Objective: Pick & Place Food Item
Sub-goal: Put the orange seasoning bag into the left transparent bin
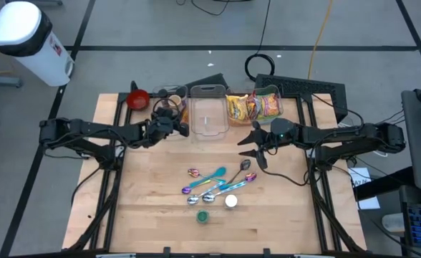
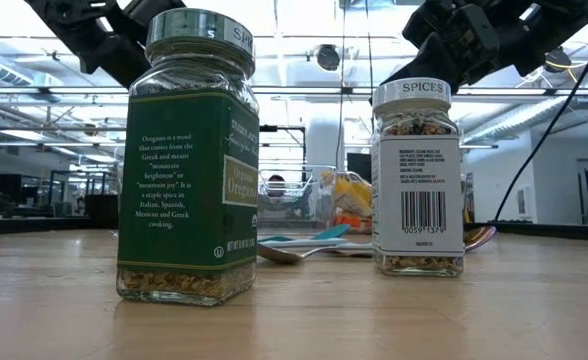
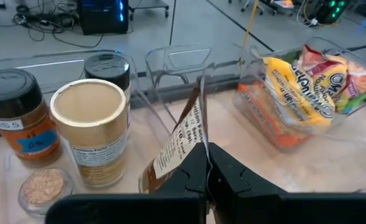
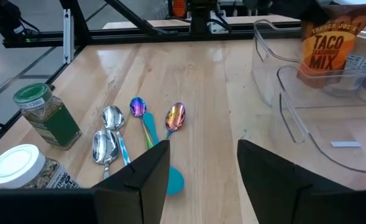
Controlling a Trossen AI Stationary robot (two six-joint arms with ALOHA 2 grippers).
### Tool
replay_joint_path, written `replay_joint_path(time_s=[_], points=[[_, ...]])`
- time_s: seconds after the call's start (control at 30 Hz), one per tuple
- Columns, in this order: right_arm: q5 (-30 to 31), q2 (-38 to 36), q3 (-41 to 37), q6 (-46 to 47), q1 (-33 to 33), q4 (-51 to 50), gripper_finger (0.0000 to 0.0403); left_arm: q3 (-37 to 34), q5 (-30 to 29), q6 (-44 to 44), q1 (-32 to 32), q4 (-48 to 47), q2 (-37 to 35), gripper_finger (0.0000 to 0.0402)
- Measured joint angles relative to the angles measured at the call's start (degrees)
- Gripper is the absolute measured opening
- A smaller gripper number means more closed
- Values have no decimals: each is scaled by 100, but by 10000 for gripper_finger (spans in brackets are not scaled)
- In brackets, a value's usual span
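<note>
While the left tool (image 3: 205, 171) sits pinched together on a taco mix packet (image 3: 180, 140), lifted from the spice jars at the upper left of the bench (image 1: 153, 215), it should carry it level over the empty clear bin (image 1: 209, 115) at upper centre before letting go. Right tool (image 1: 257, 148) waits, fingers apart, holding nothing.

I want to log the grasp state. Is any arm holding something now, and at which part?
The left gripper is shut on the edge of a thin packet. The right gripper holds nothing; its fingers stand open above the table.
</note>
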Motion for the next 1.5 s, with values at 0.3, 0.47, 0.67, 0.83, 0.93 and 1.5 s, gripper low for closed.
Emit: replay_joint_path(time_s=[0.3,0.47,0.67,0.83,0.93,1.5], points=[[0,0,2,0,0,46,183,11,-81,5,97,528,325,3],[2,0,2,3,0,42,183,9,-29,129,332,1032,740,5],[2,0,2,17,0,39,183,7,-21,123,596,1272,1079,8],[2,0,2,9,0,39,183,7,-23,121,748,1338,1224,3],[2,0,2,4,0,39,183,7,-21,101,810,1366,1234,10],[2,0,2,2,0,39,183,7,-58,-218,927,1350,1237,8]])
